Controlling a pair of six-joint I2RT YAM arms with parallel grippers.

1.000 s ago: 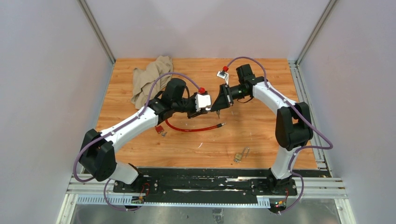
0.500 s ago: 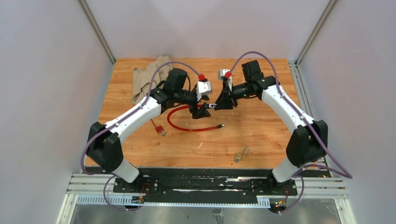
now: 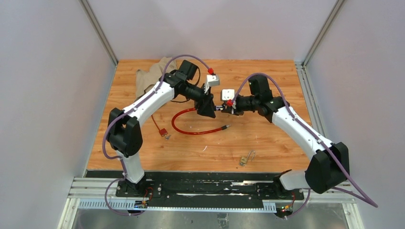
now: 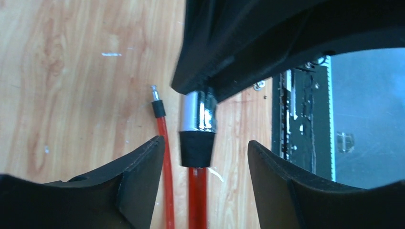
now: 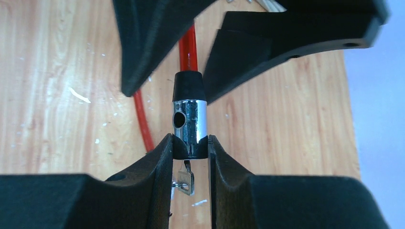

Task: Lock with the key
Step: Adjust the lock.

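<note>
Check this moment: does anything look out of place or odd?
The red cable's pin end lies loose on the table, not in the side hole of the chrome lock cylinder that the right hand pinches. A crumpled beige cloth sits at the far left corner.

The left gripper (image 4: pixel 205 149) is releasing the chrome lock barrel (image 4: pixel 197 112), its jaws now standing apart on either side of it. The left elbow (image 3: pixel 125 136) is swinging farther and rightward, while the right elbow (image 3: pixel 327 167) is dropping nearer and rightward. The red cable (image 3: pixel 184 114) is barely moving on its left side.
</note>
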